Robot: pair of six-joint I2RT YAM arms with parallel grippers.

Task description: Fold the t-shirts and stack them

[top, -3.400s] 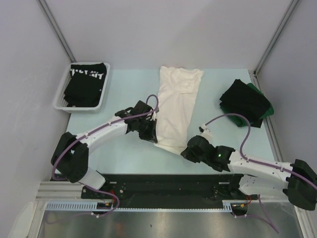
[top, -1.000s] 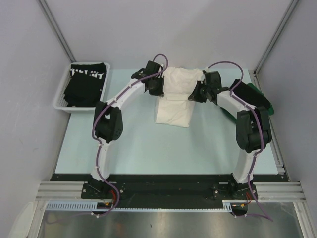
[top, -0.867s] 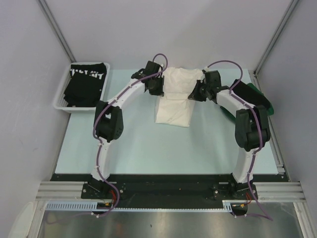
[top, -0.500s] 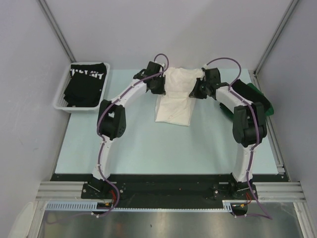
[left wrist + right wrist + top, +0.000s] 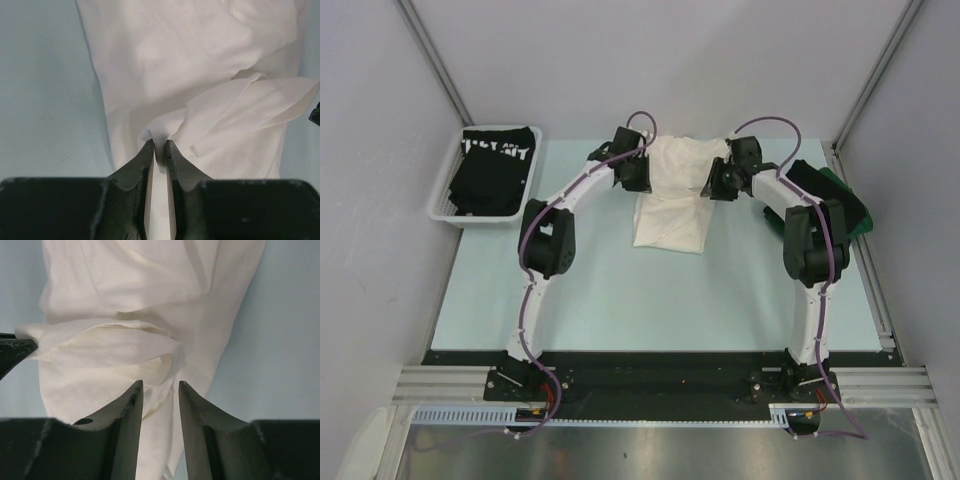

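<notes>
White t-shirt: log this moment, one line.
white t-shirt folded, mid-table | left tool narrow, at cloth pucker | right tool open over fold

table – layout as found. basket sits at the far left corner, with a stack of shirts lying inside it. folded shirt lies flat at the far middle. left gripper is at its left edge and right gripper at its right edge – both toward the far end. pile of shirts lies at the far right, behind the right arm, well apart from the basket.
</notes>
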